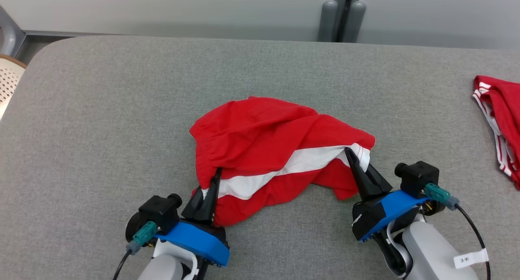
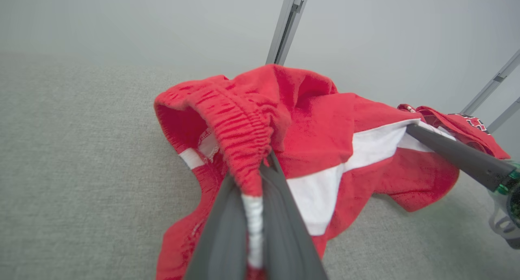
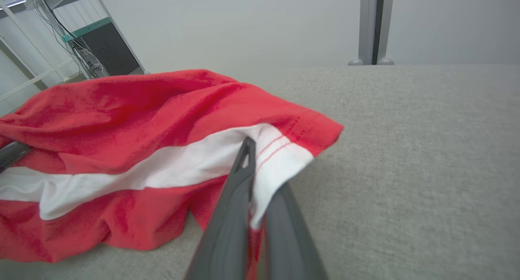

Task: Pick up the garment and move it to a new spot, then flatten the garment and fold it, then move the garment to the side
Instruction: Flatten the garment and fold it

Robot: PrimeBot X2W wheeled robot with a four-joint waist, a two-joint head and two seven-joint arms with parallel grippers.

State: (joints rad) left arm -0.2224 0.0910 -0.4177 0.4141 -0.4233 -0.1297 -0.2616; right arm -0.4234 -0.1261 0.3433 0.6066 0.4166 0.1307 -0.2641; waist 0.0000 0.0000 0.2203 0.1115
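Two claws, both clenched on the garment (image 1: 264, 146).

Garment: red shorts with a broad white stripe. They lie crumpled near the middle of the grey fabric-covered table (image 1: 122, 109), toward the robot's side. The far part is bunched in a rounded heap resting on the table. The near edge is drawn out between the two claws, and the white stripe runs slantwise from one to the other.

Left claw (image 1: 211, 186): at the garment's near-left end, clamped on the gathered waistband. In the left wrist view, ribbed red elastic and a narrow white strip pass down between the two fingers (image 2: 219, 239), which are pressed tight against the cloth.

Right claw (image 1: 357, 160): at the right end of the white stripe, gripping the stitched hem corner. In the right wrist view, white cloth is pinched between the dark fingers (image 3: 231, 215), with red stitching just beside the tip. That corner sits lifted a little above the table, and red cloth sags below it.

Other things noted:
- A second red garment (image 1: 499, 117) with white trim lies at the table's right edge, well apart from the shorts.
- A pale perforated seat (image 1: 8, 81) stands off the table's rounded far-left corner.
- A grey post (image 1: 343, 16) stands behind the far edge, against a pale wall.
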